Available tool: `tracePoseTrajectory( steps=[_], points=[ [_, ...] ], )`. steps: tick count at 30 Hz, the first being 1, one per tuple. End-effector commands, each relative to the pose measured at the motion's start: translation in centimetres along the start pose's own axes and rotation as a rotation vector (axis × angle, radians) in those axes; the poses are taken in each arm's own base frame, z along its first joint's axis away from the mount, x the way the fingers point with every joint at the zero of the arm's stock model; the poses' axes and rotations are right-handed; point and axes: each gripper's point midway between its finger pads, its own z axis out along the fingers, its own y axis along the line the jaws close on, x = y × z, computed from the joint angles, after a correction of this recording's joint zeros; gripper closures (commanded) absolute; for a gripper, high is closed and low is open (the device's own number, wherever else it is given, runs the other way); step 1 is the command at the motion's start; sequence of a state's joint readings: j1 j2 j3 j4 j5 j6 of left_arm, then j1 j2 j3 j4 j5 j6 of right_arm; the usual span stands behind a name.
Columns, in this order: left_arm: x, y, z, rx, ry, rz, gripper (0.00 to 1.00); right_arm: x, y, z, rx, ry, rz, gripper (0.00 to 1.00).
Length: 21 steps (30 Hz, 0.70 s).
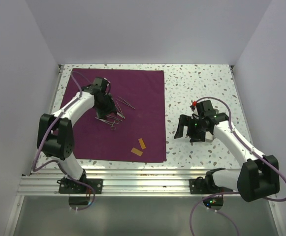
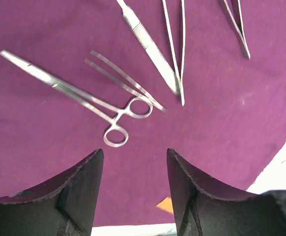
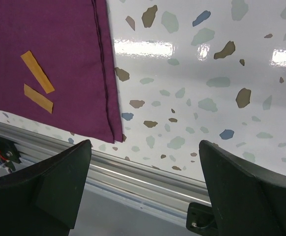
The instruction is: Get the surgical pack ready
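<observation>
The surgical pack, a deep purple sheet (image 1: 133,93), lies spread flat on the left half of the table. Several steel instruments (image 1: 115,116) lie on it: ring-handled forceps (image 2: 83,96), tweezers (image 2: 174,49) and a flat handle (image 2: 147,46). My left gripper (image 1: 111,106) hovers over the sheet beside them, open and empty, as the left wrist view (image 2: 134,160) shows. Two orange strips (image 1: 139,147) lie near the sheet's front right corner (image 3: 37,83). My right gripper (image 1: 187,132) is wide open and empty over bare table right of the sheet (image 3: 49,39).
The speckled white table (image 1: 202,88) is walled at the back and both sides. An aluminium rail (image 1: 143,179) runs along the near edge and shows in the right wrist view (image 3: 133,172). The sheet's right edge (image 3: 106,73) has a folded hem.
</observation>
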<state>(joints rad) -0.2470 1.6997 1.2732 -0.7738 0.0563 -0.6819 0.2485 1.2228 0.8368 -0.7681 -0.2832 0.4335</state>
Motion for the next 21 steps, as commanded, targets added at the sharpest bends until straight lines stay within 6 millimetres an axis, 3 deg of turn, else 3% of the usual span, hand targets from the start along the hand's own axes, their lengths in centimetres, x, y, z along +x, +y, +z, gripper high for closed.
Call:
tracePoseTrajectory(
  steps=[1, 2, 6, 10, 15, 21],
  points=[
    [-0.9, -1.7, 0.4, -0.039, -0.015, -0.068, 0.42, -1.4, 1.3, -0.4, -0.047, -0.036, -0.038, 0.06],
    [-1.1, -1.0, 1.5, -0.106, -0.024, -0.077, 0.42, -1.4, 1.4, -0.4, -0.05, -0.033, -0.036, 0.06],
    [-2.7, -3.2, 2.2, -0.163, -0.072, -0.085, 0.44, -1.2, 1.3, -0.1, -0.048, -0.026, -0.032, 0.06],
    [-2.9, -3.3, 4.2, -0.222, -0.05, -0.123, 0.44, -1.0, 1.1, -0.1, -0.045, -0.024, -0.032, 0.05],
    [-4.5, -3.4, 4.8, -0.281, -0.087, -0.134, 0.48, -0.6, 0.7, -0.1, -0.032, -0.019, -0.03, 0.05],
    [-4.9, -3.9, 6.4, -0.284, -0.079, -0.13, 0.55, 0.1, 0.3, 0.1, -0.021, -0.003, -0.03, 0.05]
  ],
)
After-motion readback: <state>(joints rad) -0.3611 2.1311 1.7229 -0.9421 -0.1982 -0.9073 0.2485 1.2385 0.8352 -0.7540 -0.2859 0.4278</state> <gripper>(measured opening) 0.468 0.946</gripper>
